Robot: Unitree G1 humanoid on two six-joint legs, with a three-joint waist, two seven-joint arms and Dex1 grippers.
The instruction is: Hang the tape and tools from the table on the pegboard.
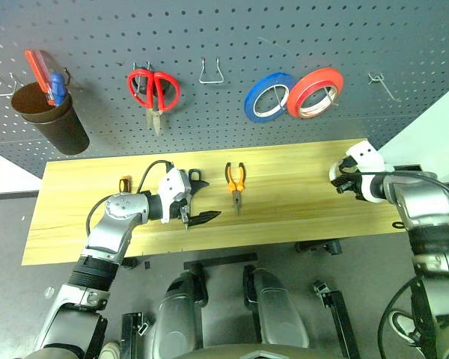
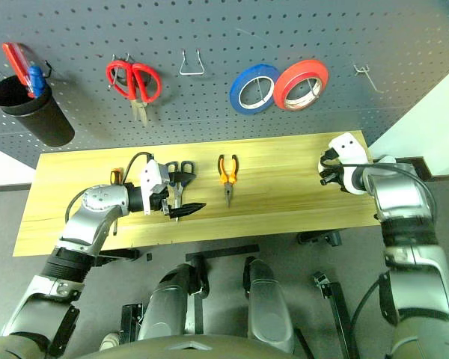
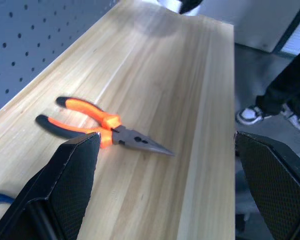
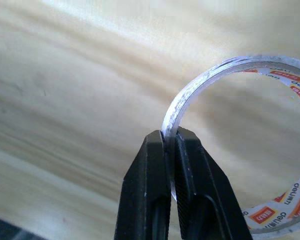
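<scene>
The left gripper (image 1: 198,200) hangs spread wide and empty over the table's (image 1: 299,206) near half, with the pliers (image 1: 236,183) lying just beyond its fingers and the scissors (image 2: 181,172) beside it. Toward the table's right end, the right gripper (image 4: 171,150) pinches the tape (image 4: 200,95). Behind the table rises the pegboard (image 1: 224,37).

Pale tape ring (image 4: 230,145) pinched on edge; orange-handled pliers (image 1: 236,182) flat on the wooden table (image 1: 299,187).
</scene>
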